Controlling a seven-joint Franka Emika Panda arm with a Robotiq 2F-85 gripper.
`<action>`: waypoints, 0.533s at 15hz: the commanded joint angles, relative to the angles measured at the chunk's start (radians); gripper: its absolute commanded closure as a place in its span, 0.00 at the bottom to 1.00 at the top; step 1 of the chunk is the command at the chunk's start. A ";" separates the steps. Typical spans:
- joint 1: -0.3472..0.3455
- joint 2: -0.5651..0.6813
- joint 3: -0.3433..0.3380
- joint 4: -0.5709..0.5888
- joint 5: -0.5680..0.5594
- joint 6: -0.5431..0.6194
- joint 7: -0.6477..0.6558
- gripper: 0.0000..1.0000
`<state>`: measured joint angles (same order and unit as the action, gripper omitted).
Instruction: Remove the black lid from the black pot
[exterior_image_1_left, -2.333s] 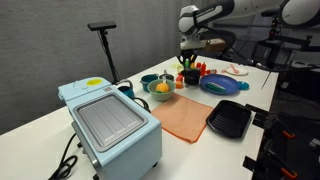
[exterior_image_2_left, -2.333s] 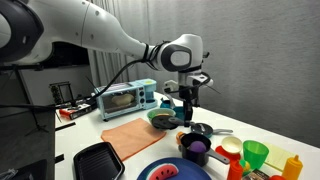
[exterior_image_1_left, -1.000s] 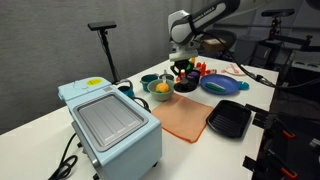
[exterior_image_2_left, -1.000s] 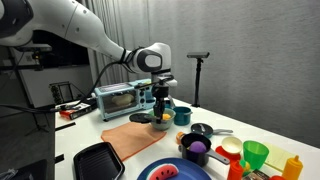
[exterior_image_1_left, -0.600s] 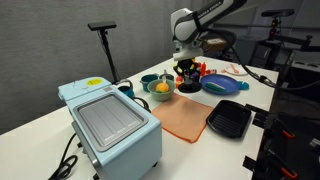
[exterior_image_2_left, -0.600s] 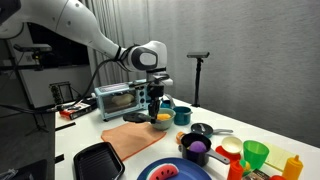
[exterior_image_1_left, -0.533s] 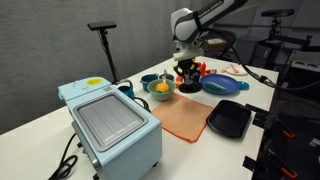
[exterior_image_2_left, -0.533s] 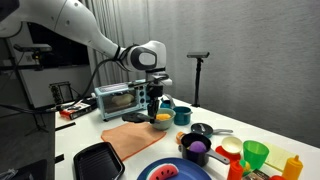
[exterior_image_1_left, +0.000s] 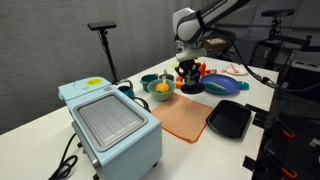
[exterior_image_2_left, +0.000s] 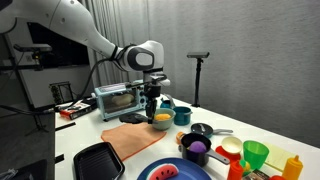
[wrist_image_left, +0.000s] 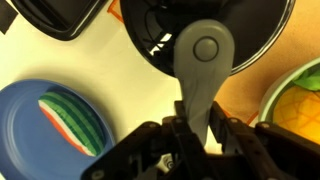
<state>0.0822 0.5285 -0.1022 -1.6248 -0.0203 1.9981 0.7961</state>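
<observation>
My gripper is shut on a grey handle piece attached to a round black part, which I take to be the black lid. In the wrist view the fingers clamp that grey piece from both sides. The lid hangs well above the table, beside the green bowl. The black pot stands on the table apart from the gripper, its handle pointing away. I cannot make the pot out in the wrist view.
The green bowl holding yellow fruit is next to the gripper. A blue plate with watermelon, an orange cloth, a black grill pan, teal cups and a toaster oven surround it.
The gripper left the spot over the pot and carried the black piece towards the green bowl. In the last half second it has only drifted slightly.
</observation>
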 joint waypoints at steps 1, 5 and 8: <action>0.000 -0.041 -0.002 -0.047 -0.018 0.012 -0.014 0.93; -0.002 -0.007 0.002 -0.008 -0.004 0.002 0.000 0.72; -0.002 -0.009 0.002 -0.012 -0.004 0.003 0.000 0.72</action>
<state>0.0822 0.5193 -0.1024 -1.6395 -0.0230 2.0043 0.7961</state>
